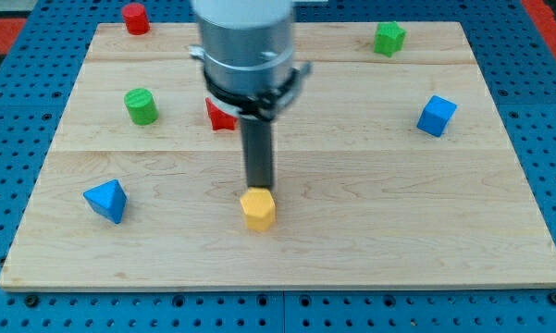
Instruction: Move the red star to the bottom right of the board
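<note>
Look at my tip (259, 188): you'll find it at the end of a plain rod with nothing to open or close, resting just at twelve o'clock of the yellow block (258, 209), about touching its top edge. From that tip, the red star (220, 116) sits at about eleven o'clock, half hidden behind the arm's grey housing (243, 46). Around the wooden board (352, 231) you'll see a green cylinder (141, 105) and blue pyramid (105, 200) toward nine o'clock, a red cylinder (135, 18) at eleven, a green block (389, 38) at one, and a blue cube (436, 116) at three.
</note>
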